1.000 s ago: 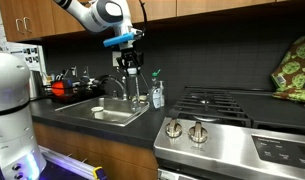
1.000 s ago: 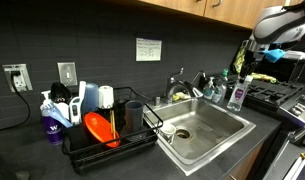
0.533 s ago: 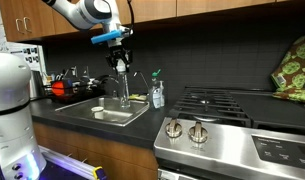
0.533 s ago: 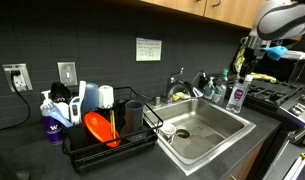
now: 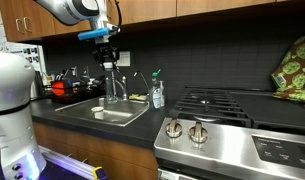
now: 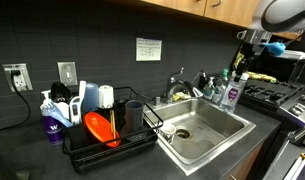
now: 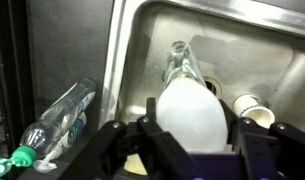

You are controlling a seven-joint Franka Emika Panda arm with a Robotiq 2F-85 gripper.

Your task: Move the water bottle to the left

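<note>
The water bottle (image 5: 114, 86) is clear with a white cap and hangs upright from my gripper (image 5: 104, 58) over the sink (image 5: 119, 118). It also shows in an exterior view (image 6: 239, 82), under the gripper (image 6: 248, 52). In the wrist view the white cap (image 7: 192, 108) fills the space between the jaws of my gripper (image 7: 190, 140), which are shut on it. The bottle's body points down toward the sink floor (image 7: 272, 45).
A soap bottle of clear liquid (image 5: 157, 94) (image 6: 230, 96) (image 7: 54, 122) stands on the counter beside the sink. A white cup (image 7: 250, 103) lies in the basin. The faucet (image 6: 182, 84) rises behind it. A stove (image 5: 227, 102) and a dish rack (image 6: 104, 138) flank the sink.
My gripper has carried the water bottle leftward in an exterior view, from beside the soap bottle to above the sink. The soap bottle has not moved.
</note>
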